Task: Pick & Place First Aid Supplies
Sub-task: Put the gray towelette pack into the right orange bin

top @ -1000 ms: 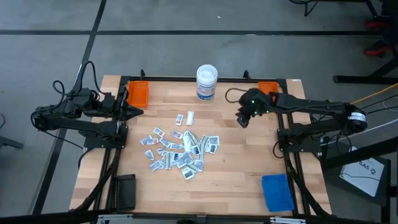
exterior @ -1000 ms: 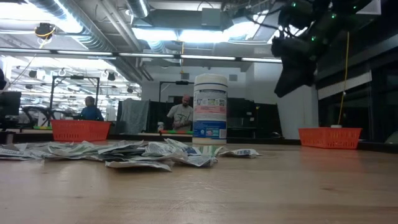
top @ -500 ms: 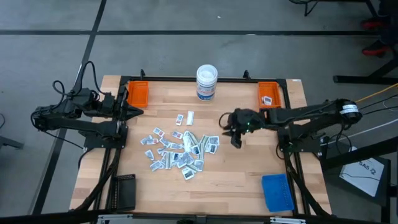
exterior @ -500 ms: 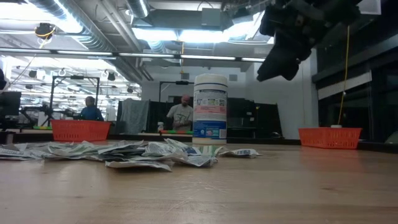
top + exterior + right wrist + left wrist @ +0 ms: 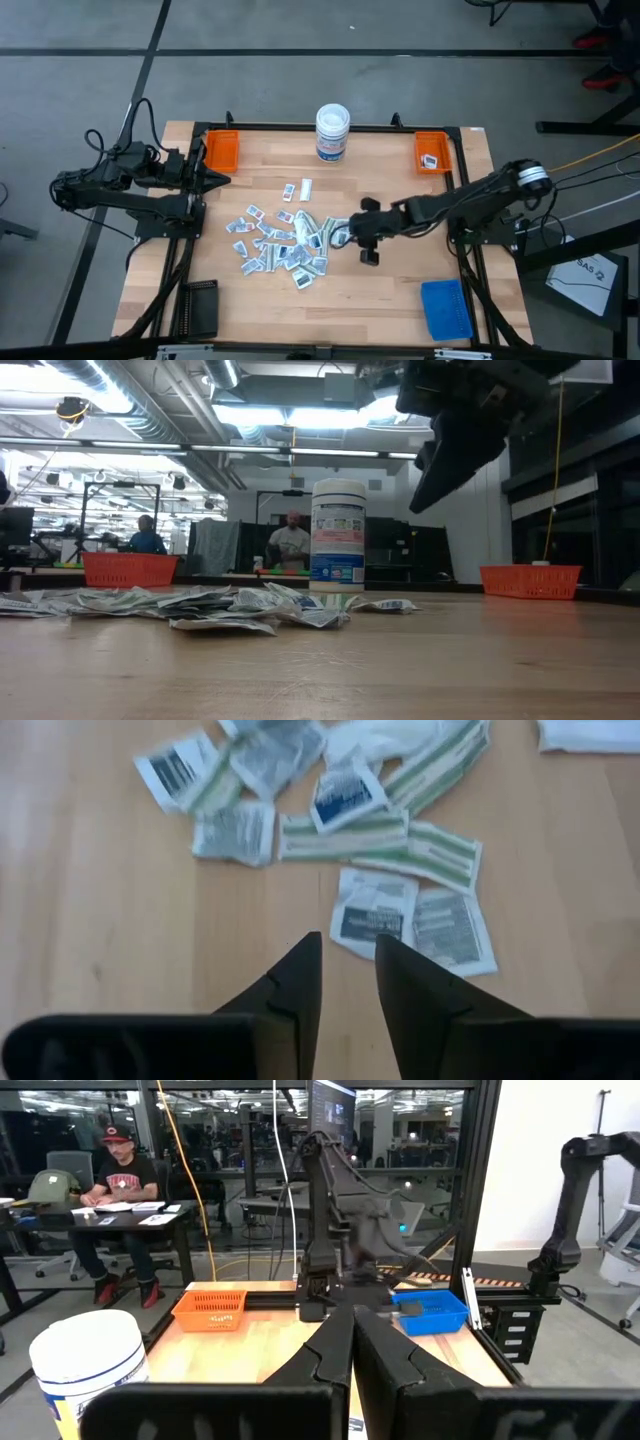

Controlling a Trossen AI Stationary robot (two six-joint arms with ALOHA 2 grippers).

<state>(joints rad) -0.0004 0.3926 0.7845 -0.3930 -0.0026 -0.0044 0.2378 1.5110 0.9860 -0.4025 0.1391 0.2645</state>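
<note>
High view shows you the right gripper [image 5: 352,238] above the pile's right edge, its jaws a narrow gap apart, holding nothing. Your first aid packets [image 5: 285,240] lie heaped mid-table. The left gripper [image 5: 222,178] waits shut at the table's left edge.

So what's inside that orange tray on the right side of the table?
The right orange tray holds one small white packet with dark print, lying near one end. The rest of its floor looks bare from above. From table level its wall hides the inside.
</note>
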